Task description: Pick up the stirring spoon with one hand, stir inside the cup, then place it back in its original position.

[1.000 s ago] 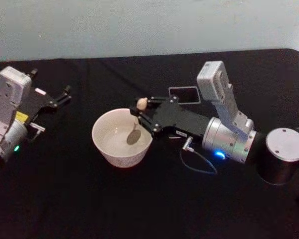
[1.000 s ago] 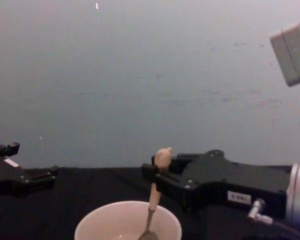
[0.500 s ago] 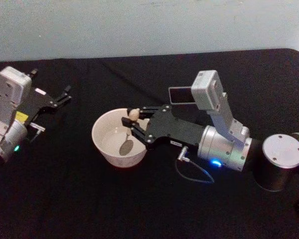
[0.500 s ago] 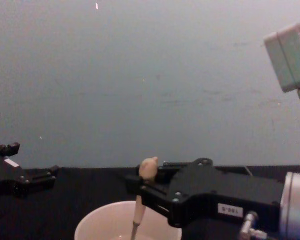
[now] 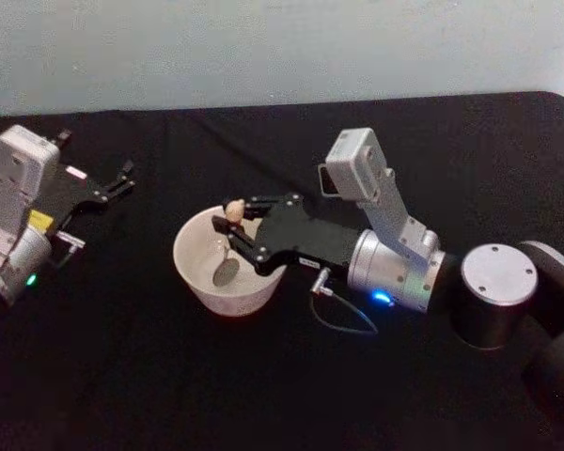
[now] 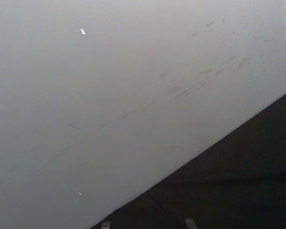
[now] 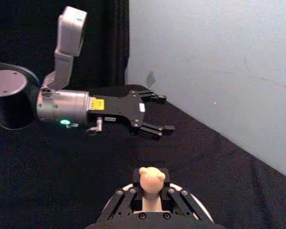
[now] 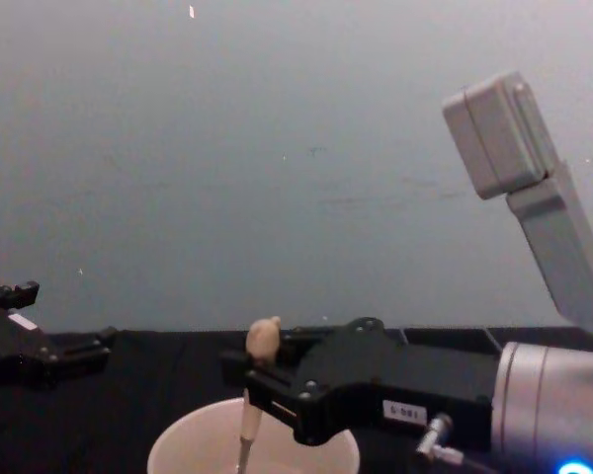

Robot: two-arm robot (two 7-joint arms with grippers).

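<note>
1. The right gripper comes in from the right side of the black-covered table. It hangs over the wide round cream-white cup, which sits roughly mid-table, a bit toward the left edge. Its jaws are pinched in narrow on the handle of the slender spoon with the metal bowl and cream-beige handle.
2. From above in the head view, you can see the spoon's metal bowl down inside the cup. The knob end sticks up over the rim on the far side. Can't tell if the bowl touches the bottom.
3. The chest view is side-on. The spoon stands almost upright and leans slightly, and its handle drops in front of the far rim of the cup. The metal end is hidden from here. The right gripper clamps just under the knob.
4. The right wrist view gives the cute bit: the knob is a tiny bear-head figurine poking up between the fingers. Farther off it also shows the left gripper, jaws spread wide with nothing in them.
5. In the head view the left gripper sits parked near the table's left edge, well apart from the cup.
6. The left wrist view shows the pale wall and a strip of the table.
7. The dark grey square holder is past the cup toward the far edge, mostly hidden behind the grey camera box on the right wrist.
</note>
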